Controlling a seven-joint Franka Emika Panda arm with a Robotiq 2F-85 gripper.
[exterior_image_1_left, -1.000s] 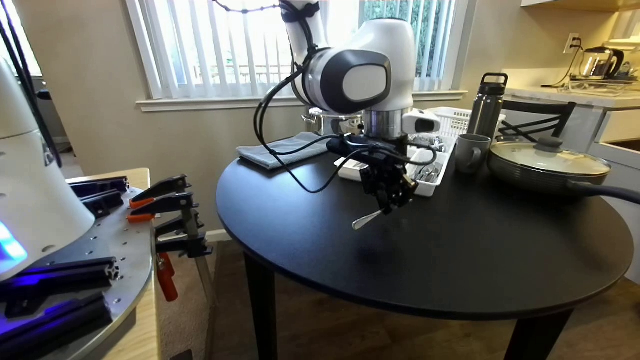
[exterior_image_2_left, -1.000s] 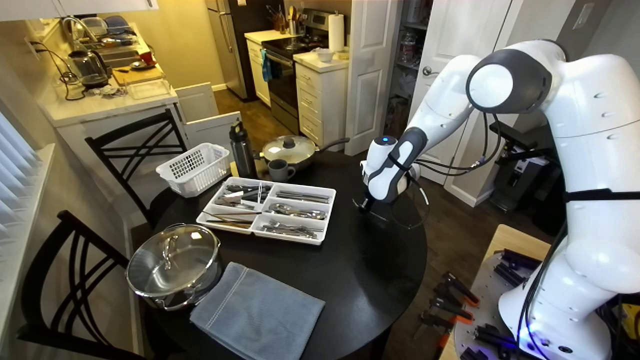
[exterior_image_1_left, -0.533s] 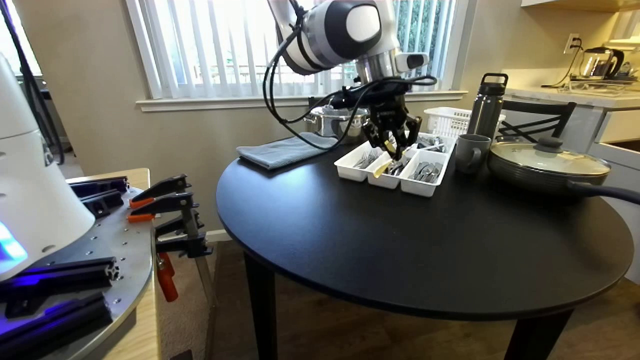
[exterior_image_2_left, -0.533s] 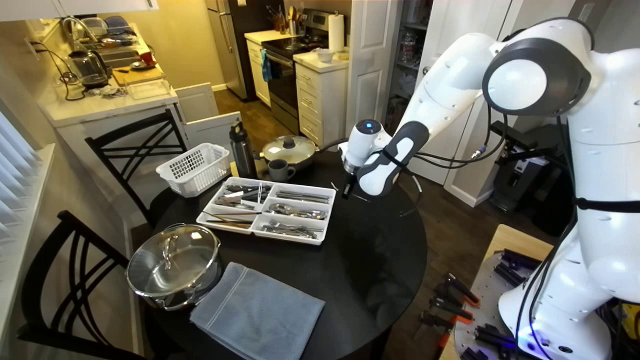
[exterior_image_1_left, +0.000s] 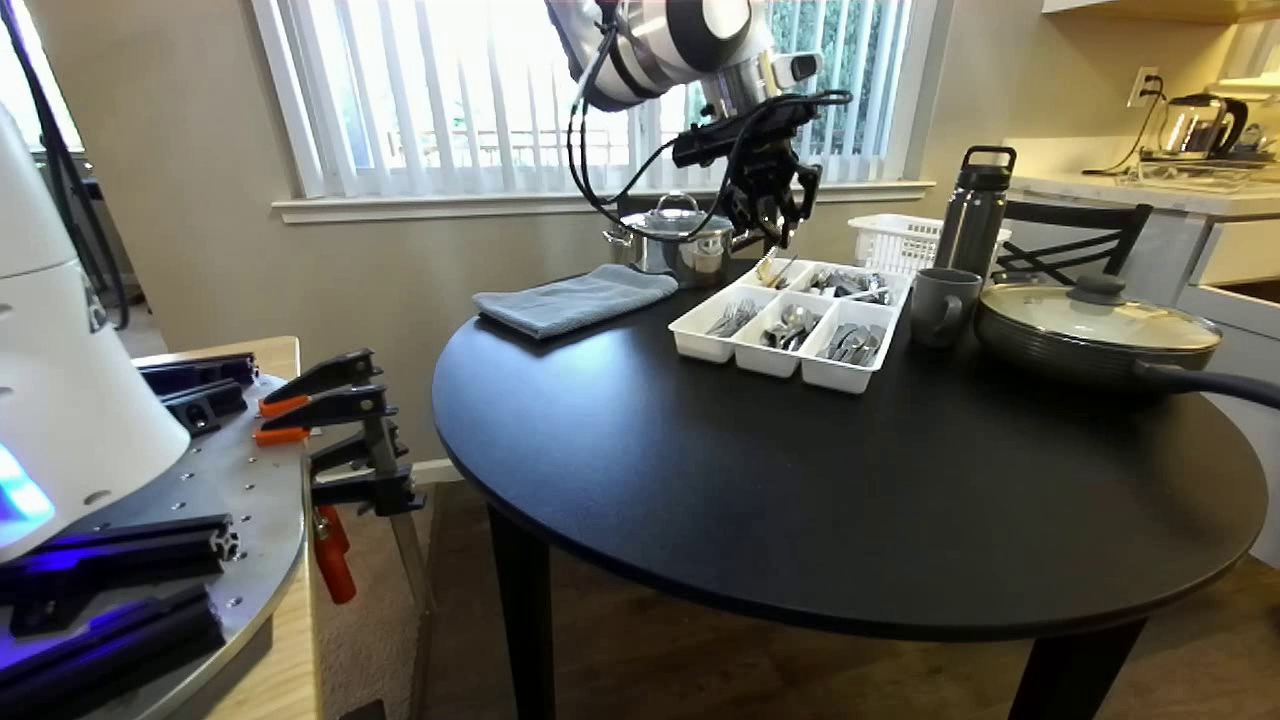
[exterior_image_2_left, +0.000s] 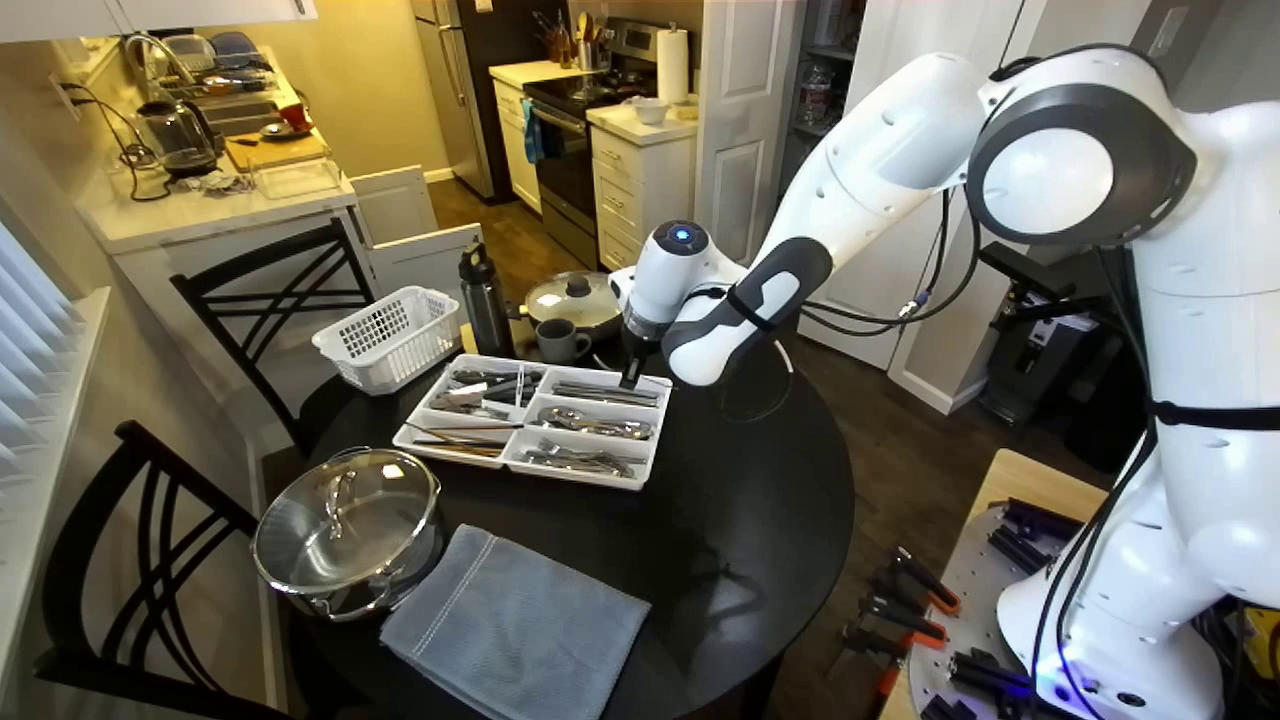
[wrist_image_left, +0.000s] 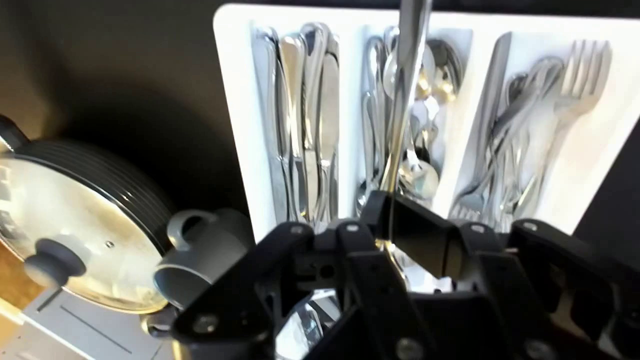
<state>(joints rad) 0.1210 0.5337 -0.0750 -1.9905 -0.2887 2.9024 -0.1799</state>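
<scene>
Skillet (wrist_image_left: 90, 222), then gray mug (wrist_image_left: 207, 255), stand leftmost in the wrist view, then table knives (wrist_image_left: 312, 95); next, spoons (wrist_image_left: 422, 179), with the claw (wrist_image_left: 391, 210) pinching a metal utensil (wrist_image_left: 409, 67) above the cutlery tray (wrist_image_left: 240, 75); forks (wrist_image_left: 581, 95) lie rightmost. Seemingly a placing step, likely needing alignment and then lowering next.

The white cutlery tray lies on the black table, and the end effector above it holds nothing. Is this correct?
Not fully: the end effector does hold something. The wrist view shows a slender metal utensil gripped in it. The rest is right: the white cutlery tray lies on the black table, below the end effector.
</scene>
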